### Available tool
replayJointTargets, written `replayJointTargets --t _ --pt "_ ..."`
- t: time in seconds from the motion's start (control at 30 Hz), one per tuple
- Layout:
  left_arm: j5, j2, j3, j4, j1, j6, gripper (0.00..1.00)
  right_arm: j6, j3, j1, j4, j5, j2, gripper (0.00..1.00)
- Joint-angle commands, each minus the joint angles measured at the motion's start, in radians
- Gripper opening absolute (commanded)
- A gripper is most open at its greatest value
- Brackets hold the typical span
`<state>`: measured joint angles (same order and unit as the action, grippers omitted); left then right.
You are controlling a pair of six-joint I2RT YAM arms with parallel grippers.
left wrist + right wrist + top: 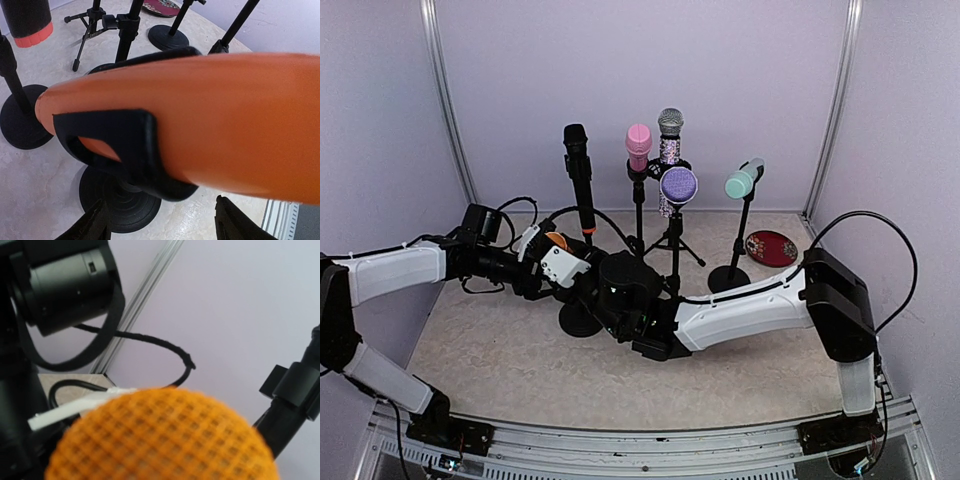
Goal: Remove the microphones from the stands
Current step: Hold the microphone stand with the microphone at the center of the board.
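Beige tabletop [490, 360]: a black clip [131, 146] cradles the orange microphone [225, 120].

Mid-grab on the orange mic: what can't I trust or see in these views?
Right gripper: fingers outside the right wrist view; top view shows only a dark cluster, so grip unknown.
Left gripper: left wrist view cuts the fingers at the bottom edge; contact with the orange microphone unclear.
Microphone head: blurred, too close to the right wrist lens.
Stand clip: far side hidden behind the microphone.

orange microphone [225, 120], black stand clip [132, 147]
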<state>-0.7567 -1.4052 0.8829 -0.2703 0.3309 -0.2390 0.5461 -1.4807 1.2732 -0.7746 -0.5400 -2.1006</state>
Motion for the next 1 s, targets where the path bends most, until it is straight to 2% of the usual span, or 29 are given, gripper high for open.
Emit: replayJointTargets --t 0.0,0.23,0.43,0.63,0.67,0.83,0.97 --pt "-0.046 -0.011 -0.015 0.063 0.007 -0.001 0.66 -0.069 0.019 0.019 -0.053 -0.002 0.078 0.0" --pt "-0.115 -0.026 -0.026 0.091 0.022 0.018 0.48 -0.094 0.035 0.031 -0.05 -0.006 0.083 0.0" --pt "-0.13 -0.043 -0.053 0.111 0.059 0.019 0.47 -0.074 0.044 0.043 -0.057 -0.018 0.088 0.0" --pt "-0.14 -0.059 -0.051 0.17 0.073 0.084 0.45 -0.076 0.082 0.046 -0.056 -0.023 0.117 0.0" --pt "-0.143 -0.061 -0.048 0.171 0.077 0.087 0.48 -0.077 0.089 0.047 -0.055 -0.024 0.121 0.0" --pt "-0.13 -0.072 -0.028 0.174 0.091 0.092 0.72 -0.09 0.126 0.051 -0.048 -0.03 0.146 0.0" --pt "-0.142 -0.068 0.0 0.129 0.052 0.055 0.79 -0.101 0.147 0.054 -0.04 -0.034 0.162 0.0"
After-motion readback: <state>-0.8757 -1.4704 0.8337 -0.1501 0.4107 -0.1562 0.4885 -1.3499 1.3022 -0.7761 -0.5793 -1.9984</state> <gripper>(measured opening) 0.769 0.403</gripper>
